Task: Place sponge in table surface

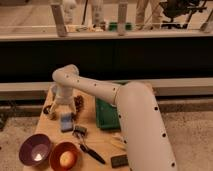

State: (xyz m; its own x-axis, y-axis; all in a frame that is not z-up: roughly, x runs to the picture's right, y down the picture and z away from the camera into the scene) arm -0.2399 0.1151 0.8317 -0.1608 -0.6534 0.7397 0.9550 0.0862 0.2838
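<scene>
The light-blue sponge lies flat on the tan table surface, left of centre. My gripper hangs just above and behind the sponge, at the end of the white arm that bends in from the lower right. I cannot tell whether the gripper touches the sponge. The wrist hides the table behind it.
A green tray sits right of the sponge. A purple bowl and an orange bowl stand at the front left. A black brush and a flat black block lie in front. A brown lumpy object sits beside the gripper.
</scene>
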